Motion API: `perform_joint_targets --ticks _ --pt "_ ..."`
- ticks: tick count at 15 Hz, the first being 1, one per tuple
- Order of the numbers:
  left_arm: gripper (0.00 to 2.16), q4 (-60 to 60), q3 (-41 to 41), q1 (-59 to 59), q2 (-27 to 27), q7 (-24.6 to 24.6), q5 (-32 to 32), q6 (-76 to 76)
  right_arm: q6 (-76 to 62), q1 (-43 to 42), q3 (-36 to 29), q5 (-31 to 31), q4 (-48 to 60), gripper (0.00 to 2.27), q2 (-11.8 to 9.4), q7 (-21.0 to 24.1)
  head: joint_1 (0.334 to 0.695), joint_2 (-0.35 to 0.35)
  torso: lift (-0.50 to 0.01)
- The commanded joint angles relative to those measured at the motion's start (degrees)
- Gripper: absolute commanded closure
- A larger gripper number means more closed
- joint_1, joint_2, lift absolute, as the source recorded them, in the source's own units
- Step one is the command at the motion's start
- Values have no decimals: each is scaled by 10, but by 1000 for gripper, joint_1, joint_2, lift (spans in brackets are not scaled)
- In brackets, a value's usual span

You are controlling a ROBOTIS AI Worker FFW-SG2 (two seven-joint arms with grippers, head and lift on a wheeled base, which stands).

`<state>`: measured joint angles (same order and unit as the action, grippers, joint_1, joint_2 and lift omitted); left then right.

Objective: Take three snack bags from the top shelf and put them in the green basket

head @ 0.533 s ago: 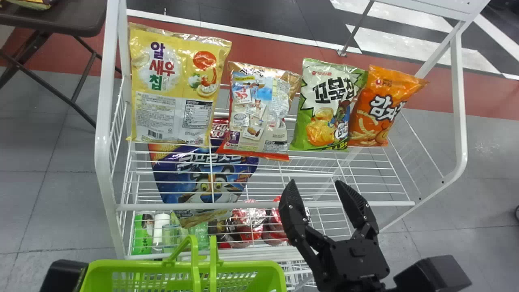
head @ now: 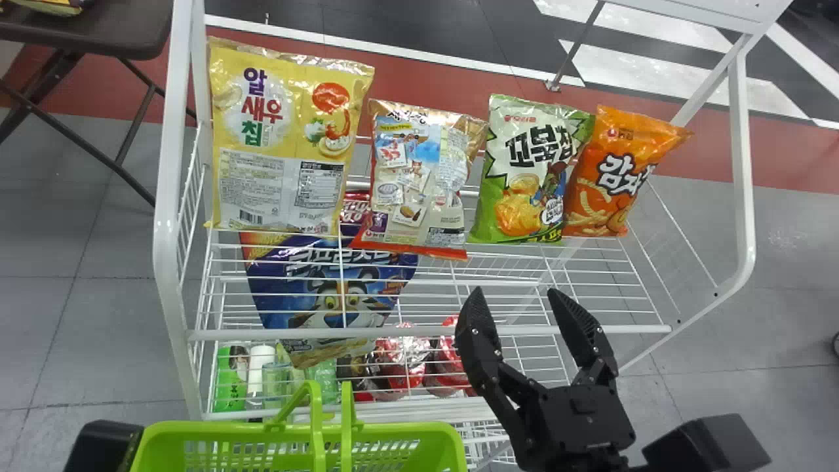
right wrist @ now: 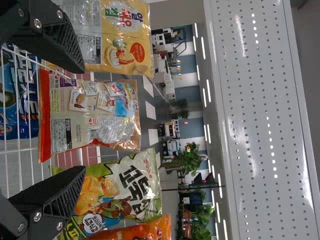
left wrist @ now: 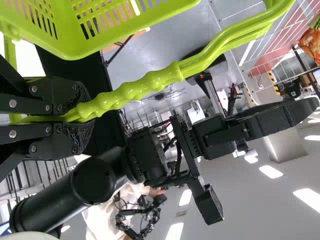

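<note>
Four snack bags stand in a row on the top shelf: yellow [head: 282,137], beige-and-red [head: 419,180], green [head: 527,174] and orange [head: 613,174]. My right gripper [head: 521,298] is open in front of the shelf, nearer than the beige and green bags. In the right wrist view the beige bag [right wrist: 92,117] lies between the open fingers of my right gripper [right wrist: 82,120], beyond them. The green basket [head: 295,429] stands at the bottom left of the head view. My left gripper [left wrist: 82,115] is shut on the basket's handle [left wrist: 130,92].
The white wire rack's front rail [head: 419,333] runs across below the bags. On lower levels are a blue cereal bag [head: 334,295], bottles and red packages. A brown table [head: 98,29] stands at the far left. A perforated white panel [right wrist: 255,120] shows above the shelf.
My right gripper has shifted slightly to the right in the head view. The bags have not moved, and the basket has hardly shifted.
</note>
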<state>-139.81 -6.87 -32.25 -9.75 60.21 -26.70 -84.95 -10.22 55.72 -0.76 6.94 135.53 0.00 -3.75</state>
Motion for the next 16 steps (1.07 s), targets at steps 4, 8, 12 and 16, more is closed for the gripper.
perform_joint_targets --ticks 4,8,12,16 --pt "2121 -3 -1 -4 -3 1 -5 -1 2 -27 -8 -2 -11 140 1 -1 695 -350 -43" --pt "2118 2 -4 -7 -1 4 -3 1 125 -146 -14 -31 -26 140 1 -4 695 -350 -43" --pt "2118 2 -2 -7 -3 3 -1 1 311 -317 -16 -42 -95 140 1 -5 695 -350 -43" --pt "2118 3 6 -5 -4 5 2 1 309 -405 -34 -27 -192 137 1 -46 695 -350 -43"
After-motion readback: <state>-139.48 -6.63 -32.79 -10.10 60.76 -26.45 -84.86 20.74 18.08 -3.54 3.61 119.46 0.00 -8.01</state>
